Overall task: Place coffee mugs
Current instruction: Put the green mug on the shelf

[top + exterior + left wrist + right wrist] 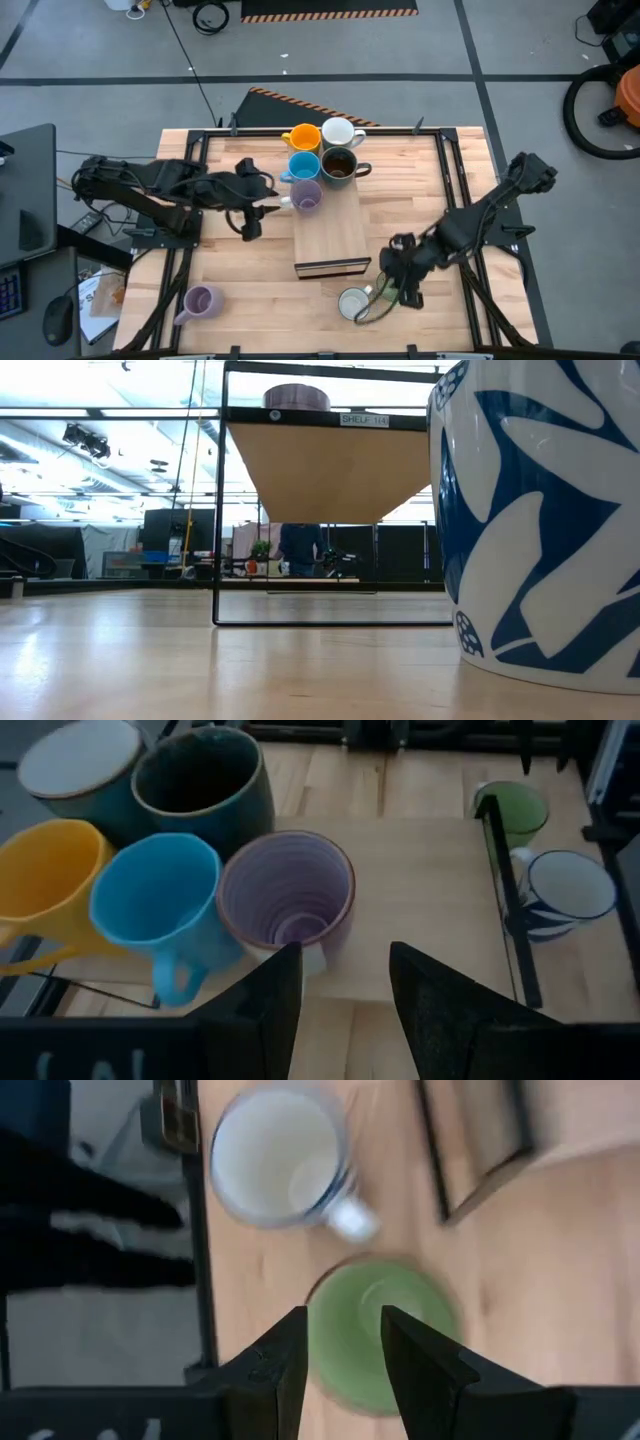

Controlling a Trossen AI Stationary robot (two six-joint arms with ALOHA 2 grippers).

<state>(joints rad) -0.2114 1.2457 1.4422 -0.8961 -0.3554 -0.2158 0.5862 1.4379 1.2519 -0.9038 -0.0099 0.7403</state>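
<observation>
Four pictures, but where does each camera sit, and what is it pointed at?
High view: overhead, facing straight down on the table, board and both arms.
Low view: at tabletop height, facing the room; white-and-blue mug looms close; no arm shows.
Left wrist view: on the left arm, past the left gripper at the lavender mug.
Right wrist view: on the right arm, right gripper over the green mug.
Both wrist views share the green and white-and-blue mugs.
</observation>
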